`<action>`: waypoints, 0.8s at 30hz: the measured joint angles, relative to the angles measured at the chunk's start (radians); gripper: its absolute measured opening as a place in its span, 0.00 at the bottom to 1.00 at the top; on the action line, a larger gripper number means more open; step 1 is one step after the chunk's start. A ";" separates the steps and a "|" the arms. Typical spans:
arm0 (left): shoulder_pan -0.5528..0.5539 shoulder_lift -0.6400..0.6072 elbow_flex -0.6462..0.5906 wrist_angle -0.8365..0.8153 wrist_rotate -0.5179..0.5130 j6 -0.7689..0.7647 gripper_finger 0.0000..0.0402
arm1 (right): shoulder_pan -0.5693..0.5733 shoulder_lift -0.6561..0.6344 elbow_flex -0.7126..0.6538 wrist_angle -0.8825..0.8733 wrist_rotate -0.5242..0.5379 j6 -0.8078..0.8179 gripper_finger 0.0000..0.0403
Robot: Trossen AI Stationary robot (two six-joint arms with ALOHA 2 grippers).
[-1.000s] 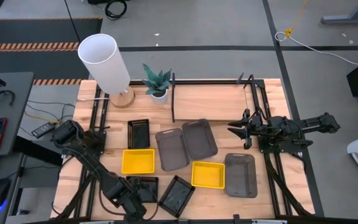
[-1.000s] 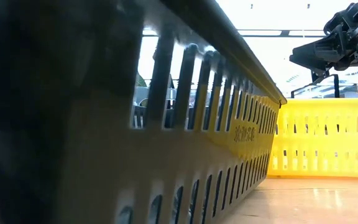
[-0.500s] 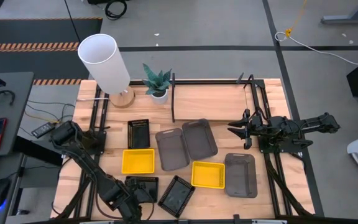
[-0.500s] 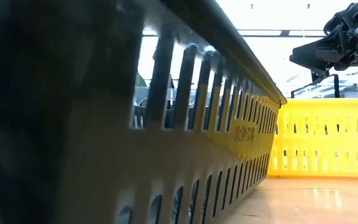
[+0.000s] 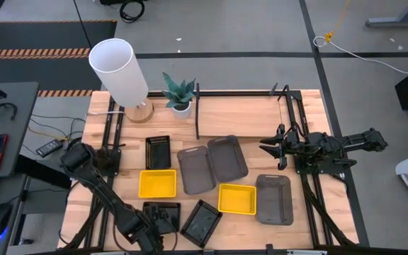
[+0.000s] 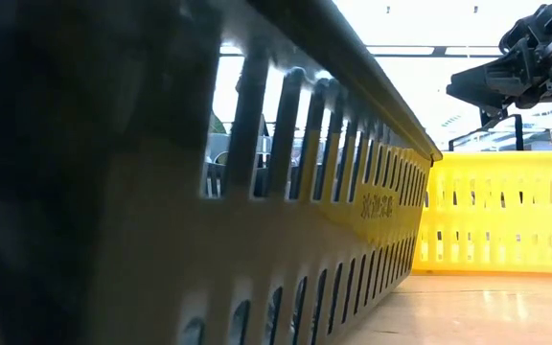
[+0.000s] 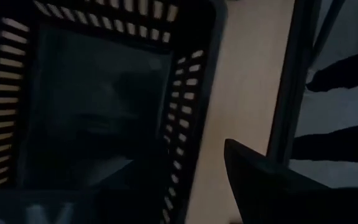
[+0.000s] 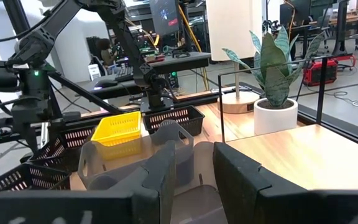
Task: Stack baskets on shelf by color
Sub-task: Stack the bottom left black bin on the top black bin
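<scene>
Black mesh basket [image 5: 163,214] sits just left of its tilted twin [image 5: 202,222] (desk's near edge); left gripper [image 5: 153,232] over it, fingers' spread unclear. Descend squarely. Right gripper [image 5: 273,146] waits, slightly parted, empty.

Yellow slotted baskets [image 5: 157,183], black mesh baskets [image 5: 158,151], dark grey baskets [image 5: 273,199], white lamp [image 5: 118,68].

**Robot body, seen from above and from the wrists**

Two dark, near-black jointed arms: the left arm [image 5: 94,185] slender, with rounded joint housings; the right arm [image 5: 338,147] blockier, with angular links. The right gripper [image 8: 194,165] has two broad matte dark fingers [image 8: 244,174] with bevelled edges.
</scene>
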 joint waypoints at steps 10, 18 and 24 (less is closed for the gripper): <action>0.000 0.031 0.000 0.016 0.022 0.001 0.39 | 0.000 0.000 0.000 -0.001 0.000 0.000 0.28; 0.000 0.031 0.000 0.032 0.040 0.013 0.29 | 0.000 0.000 0.000 0.000 0.000 0.000 0.28; 0.000 0.031 0.000 0.032 0.041 0.020 0.24 | 0.000 0.000 0.000 0.000 0.000 0.000 0.28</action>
